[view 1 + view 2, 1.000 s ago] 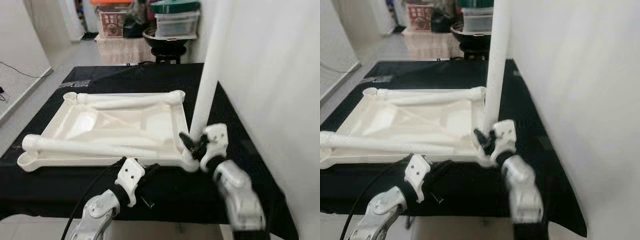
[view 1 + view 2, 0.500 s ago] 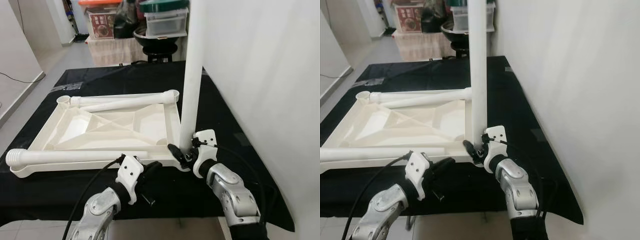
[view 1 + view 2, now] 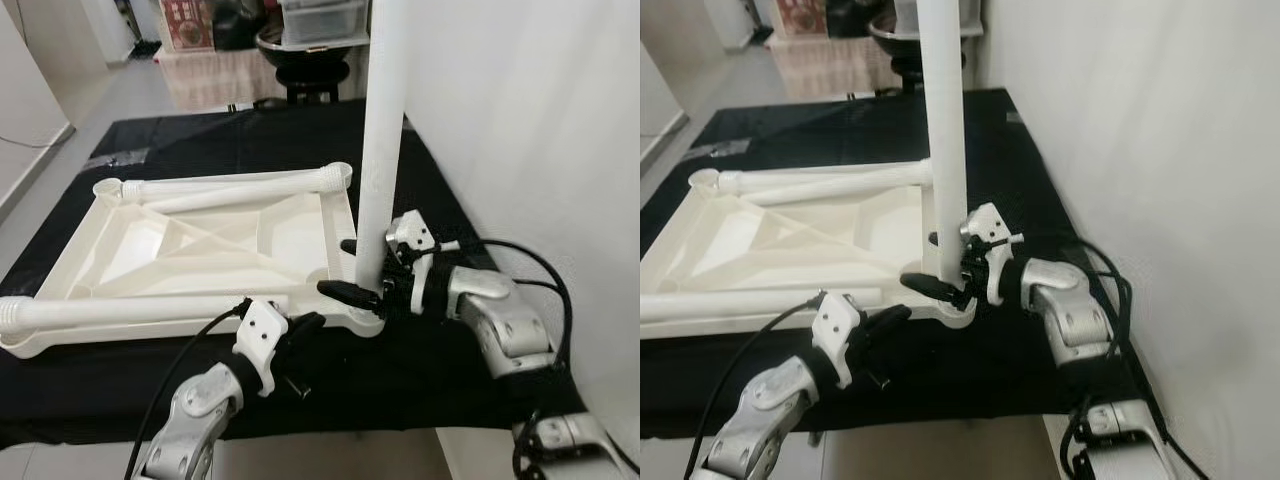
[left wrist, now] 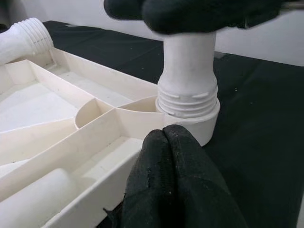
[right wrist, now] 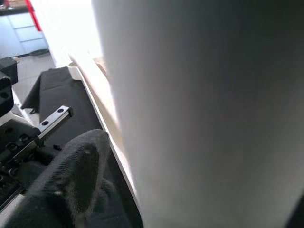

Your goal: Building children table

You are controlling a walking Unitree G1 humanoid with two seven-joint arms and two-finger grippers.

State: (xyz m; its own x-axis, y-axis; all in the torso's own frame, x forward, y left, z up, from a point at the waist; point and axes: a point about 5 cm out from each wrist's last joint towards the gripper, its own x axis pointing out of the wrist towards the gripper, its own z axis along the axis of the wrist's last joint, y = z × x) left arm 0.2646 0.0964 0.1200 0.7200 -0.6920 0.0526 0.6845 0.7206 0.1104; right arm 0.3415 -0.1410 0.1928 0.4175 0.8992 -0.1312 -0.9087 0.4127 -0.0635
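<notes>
Tabletop [image 3: 200,250]: white moulded plastic, ribbed underside up, lying on a black cloth [image 3: 450,180].
Upright leg [image 3: 380,150]: smooth white tube, threaded end seated in the near right corner socket.
Loose legs: two [image 3: 240,185] along the far edge, one [image 3: 130,310] along the near edge.
Right gripper [image 3: 352,268]: black fingers open round the upright leg's base.
Left gripper [image 3: 300,328]: fingers pressed together, at the near rim beside that socket.
</notes>
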